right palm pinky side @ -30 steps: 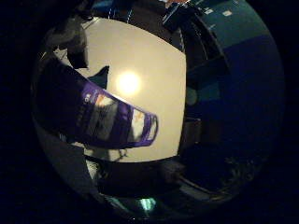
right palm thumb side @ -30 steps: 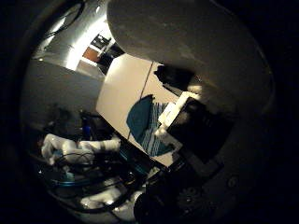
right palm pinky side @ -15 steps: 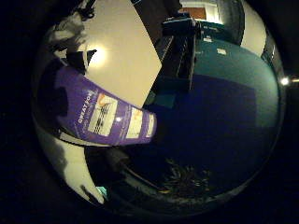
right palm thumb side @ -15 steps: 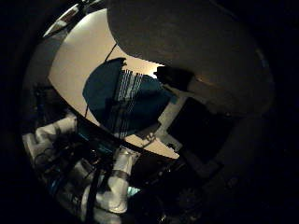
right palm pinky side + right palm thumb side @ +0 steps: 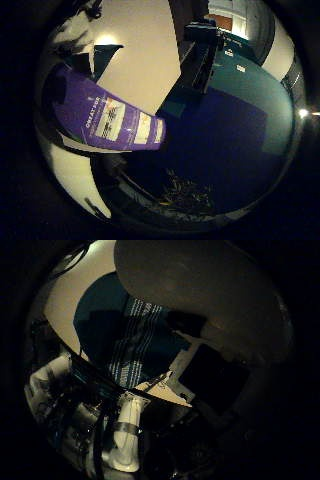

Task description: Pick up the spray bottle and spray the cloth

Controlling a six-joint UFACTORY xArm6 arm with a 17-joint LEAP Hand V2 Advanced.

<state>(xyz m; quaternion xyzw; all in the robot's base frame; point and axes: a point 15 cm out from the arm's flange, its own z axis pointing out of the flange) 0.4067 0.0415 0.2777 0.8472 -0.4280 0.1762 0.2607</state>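
Observation:
The purple spray bottle [image 5: 105, 115] with a pale label lies close against my palm in the right little finger side palm view, held above the pale table [image 5: 140, 50]. In the right thumb side palm view the blue cloth [image 5: 105, 325], with a band of white stripes, lies flat on the table [image 5: 62, 295] below my hand. A broad pale part and dark parts of my right hand [image 5: 205, 295] reach across that view. The fingers stay curled on the bottle, whose nozzle is hidden.
Beyond the table edge is a blue floor [image 5: 235, 130] with dark furniture [image 5: 205, 50] standing on it. A white part of the arm [image 5: 125, 435] and dark equipment sit past the table's near edge in the right thumb side palm view.
Both views have swung as the hand moved with the bottle. The cloth now fills more of the right thumb side palm view. The bottle keeps its place against the palm.

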